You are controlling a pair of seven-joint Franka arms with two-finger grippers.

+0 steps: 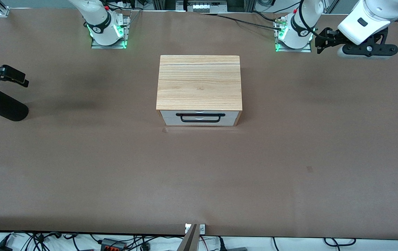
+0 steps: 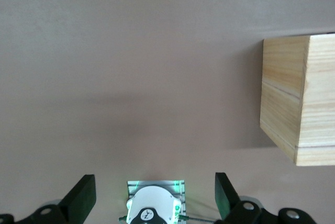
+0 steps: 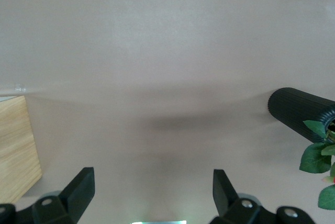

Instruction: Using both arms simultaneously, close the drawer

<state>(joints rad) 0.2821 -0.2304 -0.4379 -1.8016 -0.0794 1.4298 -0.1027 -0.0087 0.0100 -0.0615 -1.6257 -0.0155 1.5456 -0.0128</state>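
Observation:
The light oak cabinet (image 1: 199, 82) stands mid-table. The drawer (image 1: 232, 118) shows its white front with the black bar handle (image 1: 200, 117) facing the front camera, and the front sits flush in the cabinet. My left gripper (image 1: 324, 38) hangs open and empty above the table beside the left arm's base, well off the cabinet. In the left wrist view (image 2: 155, 187) its fingers are wide apart, with a cabinet corner (image 2: 298, 103) to one side. My right gripper (image 1: 10, 76) hangs open and empty at the right arm's end of the table; its wrist view (image 3: 153, 182) shows a cabinet edge (image 3: 18, 145).
A black ribbed vase (image 1: 2, 106) with green leaves stands at the right arm's end, below the right gripper; it also shows in the right wrist view (image 3: 301, 114). The arm bases (image 1: 106, 29) (image 1: 295, 33) glow green. The brown table (image 1: 199, 181) stretches wide round the cabinet.

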